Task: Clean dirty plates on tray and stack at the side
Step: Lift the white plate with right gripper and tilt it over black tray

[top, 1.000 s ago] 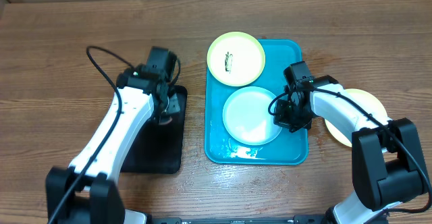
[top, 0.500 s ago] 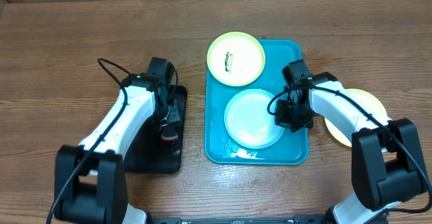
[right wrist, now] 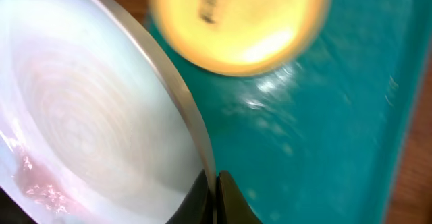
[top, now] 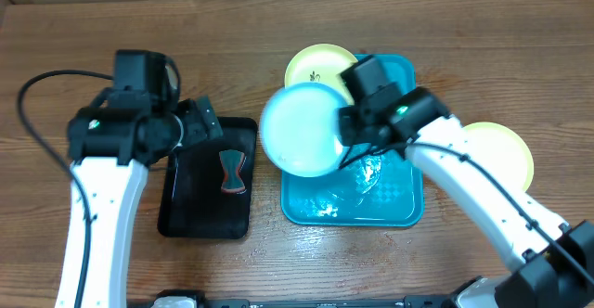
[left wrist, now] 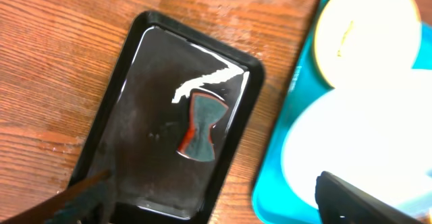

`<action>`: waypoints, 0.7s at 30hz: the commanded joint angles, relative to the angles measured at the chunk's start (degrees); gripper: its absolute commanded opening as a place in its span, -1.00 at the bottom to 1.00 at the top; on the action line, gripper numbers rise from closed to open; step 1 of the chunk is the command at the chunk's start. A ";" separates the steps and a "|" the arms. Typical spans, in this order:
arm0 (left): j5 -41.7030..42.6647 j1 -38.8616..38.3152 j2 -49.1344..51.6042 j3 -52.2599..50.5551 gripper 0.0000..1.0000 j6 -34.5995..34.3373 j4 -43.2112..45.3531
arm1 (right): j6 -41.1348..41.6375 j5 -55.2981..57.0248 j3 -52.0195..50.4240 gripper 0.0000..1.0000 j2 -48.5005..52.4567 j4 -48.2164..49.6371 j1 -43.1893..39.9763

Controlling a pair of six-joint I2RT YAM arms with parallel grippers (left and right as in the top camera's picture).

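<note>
Pale blue-white plate (top: 299,129), clamped by its rim in the right end effector (top: 346,132), tilted above the left edge of the tray (top: 408,206), may slip from that thin grip; left end effector (top: 206,127) apart, empty.

A pale blue-white plate (top: 299,130) hung tilted above the left edge of the turquoise tray (top: 394,206), rim pinched by the right gripper (top: 345,134). One yellow-green plate (top: 316,65), dark-marked, overlapped the tray's far left corner. Another yellow-green plate (top: 501,155) lay right of the tray.

Wooden table (top: 269,262) carries a black tray (top: 190,206), the turquoise tray (top: 399,206) and two yellow-green plates (top: 506,150)
</note>
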 commanded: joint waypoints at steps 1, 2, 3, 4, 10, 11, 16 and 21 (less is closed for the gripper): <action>1.95 0.46 -3.76 2.43 1.00 0.70 -1.29 | -0.61 3.06 1.36 -0.92 -0.68 3.61 7.28; 1.97 0.44 -4.70 2.64 1.00 0.66 -1.44 | -0.59 4.09 1.31 -0.92 -0.39 5.20 9.38; 1.97 0.44 -5.55 2.78 1.00 0.63 -1.46 | -0.44 6.10 1.22 -0.92 0.33 7.21 12.00; 2.12 0.44 -6.40 2.78 1.00 0.63 -1.46 | -0.44 8.20 1.22 -0.92 0.85 8.52 13.88; 1.99 0.44 -10.10 2.78 0.99 0.66 -1.70 | -0.44 25.51 1.20 -0.92 7.08 14.12 22.95; 1.95 0.44 -10.47 2.78 1.00 0.66 -1.77 | -0.44 27.63 1.22 -0.92 7.91 14.51 23.98; 1.53 0.44 -10.51 2.75 1.00 0.68 -2.75 | -0.22 36.35 1.25 -0.92 8.52 15.37 28.59; 0.00 0.44 -10.19 2.73 0.99 0.66 -2.95 | -0.24 47.36 1.25 -0.92 8.52 15.89 33.68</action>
